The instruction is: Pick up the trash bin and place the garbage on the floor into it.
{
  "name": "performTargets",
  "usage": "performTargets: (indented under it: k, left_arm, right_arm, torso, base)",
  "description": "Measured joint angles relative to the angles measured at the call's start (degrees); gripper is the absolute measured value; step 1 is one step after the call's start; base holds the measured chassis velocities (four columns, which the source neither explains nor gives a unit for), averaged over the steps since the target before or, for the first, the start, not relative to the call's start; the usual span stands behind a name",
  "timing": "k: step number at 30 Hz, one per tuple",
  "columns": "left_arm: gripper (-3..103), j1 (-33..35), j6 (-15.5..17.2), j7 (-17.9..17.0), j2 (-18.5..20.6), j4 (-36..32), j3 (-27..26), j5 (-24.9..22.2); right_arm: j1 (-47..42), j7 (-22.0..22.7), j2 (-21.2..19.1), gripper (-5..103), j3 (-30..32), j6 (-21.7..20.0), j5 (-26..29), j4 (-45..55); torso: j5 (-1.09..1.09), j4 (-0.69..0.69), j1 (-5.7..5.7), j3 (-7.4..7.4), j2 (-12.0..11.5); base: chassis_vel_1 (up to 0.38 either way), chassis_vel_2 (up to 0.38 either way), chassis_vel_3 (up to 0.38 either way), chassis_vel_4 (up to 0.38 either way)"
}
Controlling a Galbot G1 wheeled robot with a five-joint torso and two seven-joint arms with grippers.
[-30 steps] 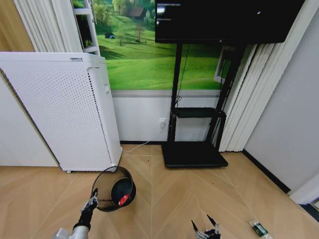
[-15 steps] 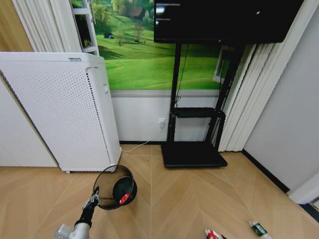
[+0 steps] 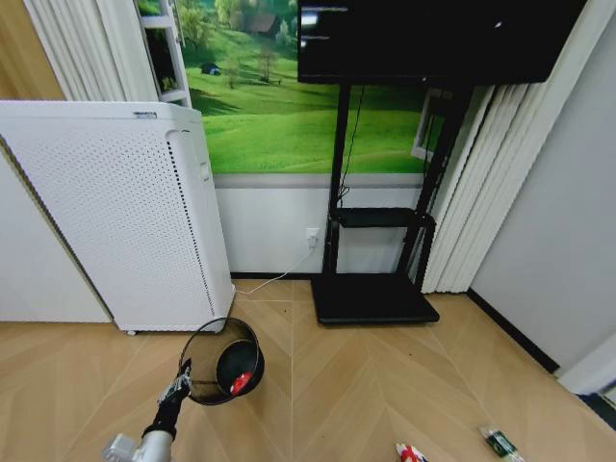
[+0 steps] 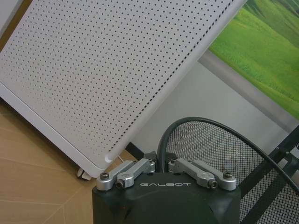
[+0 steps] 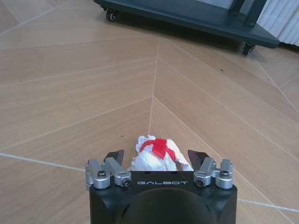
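Observation:
My left gripper (image 3: 179, 384) is shut on the near rim of the trash bin (image 3: 223, 358), a black wire-mesh basket held just above the floor (image 3: 337, 385). Something red (image 3: 241, 383) lies inside it. In the left wrist view the fingers (image 4: 140, 165) clamp the bin's rim (image 4: 205, 122). My right gripper (image 5: 155, 157) hangs open low over the floor, its jaws either side of a crumpled red-and-white packet (image 5: 156, 151), also seen at the head view's bottom edge (image 3: 409, 452). A green bottle (image 3: 500, 441) lies further right.
A tall white perforated appliance (image 3: 115, 212) stands close behind the bin. A black TV stand with a wheeled base (image 3: 375, 298) sits at the wall ahead, its base (image 5: 187, 16) beyond the packet. A dark skirting strip (image 3: 515, 332) runs along the right wall.
My right gripper has dropped out of the head view's bottom edge, and the packet shows there instead. The bin in my left gripper has shifted slightly.

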Motion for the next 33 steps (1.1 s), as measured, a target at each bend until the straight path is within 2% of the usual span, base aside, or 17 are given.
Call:
performTargets:
  k: [4, 6, 11, 14, 15, 17, 19, 20, 21, 22, 23, 25, 26, 27, 31, 33]
  left_arm:
    - [7, 0.11, 0.01, -0.01, -0.10, -0.08, 0.02, 0.00]
    - [7, 0.28, 0.06, -0.16, -0.28, -0.53, -0.04, -0.13]
    - [7, 0.32, 0.08, -0.23, -0.40, -0.62, -0.12, -0.17]
    - [7, 0.32, 0.08, -0.23, -0.40, -0.54, -0.14, -0.15]
    - [7, 0.32, 0.08, -0.23, -0.40, -0.54, -0.14, -0.15]
    - [7, 0.29, 0.08, -0.23, -0.45, -0.47, -0.15, -0.13]
    - [7, 0.25, 0.08, -0.23, -0.49, -0.45, -0.15, -0.12]
    - [7, 0.20, 0.08, -0.23, -0.52, -0.42, -0.13, -0.11]
    - [7, 0.15, 0.08, -0.23, -0.55, -0.36, -0.09, -0.09]
    - [7, 0.15, 0.08, -0.23, -0.55, -0.36, -0.09, -0.09]
    - [7, 0.12, 0.08, -0.23, -0.58, -0.30, -0.04, -0.03]
    - [7, 0.11, 0.09, -0.22, -0.58, -0.22, 0.01, 0.02]
    - [7, 0.04, 0.11, -0.21, -0.59, -0.12, 0.07, 0.06]
    - [7, -0.11, 0.13, -0.20, -0.60, 0.00, 0.11, 0.07]
    - [7, -0.59, 0.18, -0.14, -0.45, 0.50, 0.38, 0.44]
    - [7, -1.22, 0.28, 0.09, 0.19, 1.17, 0.87, 1.19]
  right_arm:
    - [0.54, 0.77, 0.09, 77, 0.09, -0.11, -1.55, -0.78]
    - [1.59, 1.35, 0.60, 73, -0.21, -0.29, -4.06, -2.30]
    - [2.01, 1.40, 0.80, 65, -0.23, -0.29, -5.27, -2.69]
    - [1.84, 1.36, 0.84, 48, -0.25, -0.27, -5.29, -2.55]
    - [1.84, 1.36, 0.84, 48, -0.25, -0.27, -5.29, -2.55]
    - [1.57, 1.21, 0.83, 37, -0.25, -0.11, -5.29, -2.49]
    - [1.54, 1.13, 0.82, 37, -0.22, 0.15, -5.47, -2.52]
    - [1.57, 1.10, 0.83, 33, -0.13, 0.93, -6.18, -2.68]
    - [1.58, 1.04, 0.93, 22, 0.11, 1.78, -7.27, -2.74]
    - [1.58, 1.04, 0.93, 22, 0.11, 1.78, -7.27, -2.74]
    - [1.34, 0.99, 0.99, 18, 0.18, 2.08, -7.46, -2.51]
    - [1.06, 0.95, 1.05, 18, 0.21, 2.18, -7.37, -2.22]
    - [0.83, 0.97, 1.13, 12, 0.29, 2.46, -7.06, -1.93]
    - [0.74, 1.19, 1.22, 10, 0.35, 2.87, -6.69, -1.78]
    - [0.03, 1.44, 1.41, 10, 0.55, 3.85, -4.83, -0.64]
    - [-0.97, 0.81, 1.40, 10, 0.59, 5.79, -2.14, 0.98]
  torso:
    - [0.00, 0.00, 0.00, 0.00, 0.00]
    - [0.00, 0.00, 0.00, 0.00, 0.00]
    - [0.00, 0.01, 0.00, 0.00, 0.00]
    - [0.00, 0.01, 0.00, 0.00, 0.00]
    - [0.00, 0.01, 0.00, 0.00, 0.00]
    - [0.00, 0.00, 0.00, 0.00, 0.00]
    - [0.00, 0.00, 0.00, 0.00, 0.00]
    - [0.00, 0.00, 0.00, 0.00, 0.00]
    - [0.00, 0.01, 0.00, 0.00, 0.00]
    - [0.00, 0.01, 0.00, 0.00, 0.00]
    - [0.00, 0.01, 0.00, 0.00, 0.00]
    - [0.00, 0.00, 0.00, 0.00, 0.00]
    - [0.00, 0.00, 0.01, 0.00, 0.00]
    - [0.00, 0.01, 0.00, 0.00, 0.00]
    - [0.01, 0.01, 0.00, 0.00, 0.00]
    - [0.00, 0.00, 0.00, 0.00, 0.00]
  base:
    - [0.000, 0.000, 0.000, 0.000]
    - [0.000, 0.000, 0.000, 0.000]
    - [0.000, 0.000, 0.000, 0.000]
    - [0.000, 0.000, 0.000, 0.000]
    - [0.000, 0.000, 0.000, 0.000]
    - [0.000, 0.000, 0.000, 0.000]
    - [0.000, 0.000, 0.000, 0.000]
    - [0.000, 0.000, 0.000, 0.000]
    - [0.000, 0.000, 0.000, 0.000]
    - [0.000, 0.000, 0.000, 0.000]
    - [0.000, 0.000, 0.000, 0.000]
    - [0.000, 0.000, 0.000, 0.000]
    - [0.000, 0.000, 0.000, 0.000]
    - [0.000, 0.000, 0.000, 0.000]
    - [0.000, 0.000, 0.000, 0.000]
    - [0.000, 0.000, 0.000, 0.000]
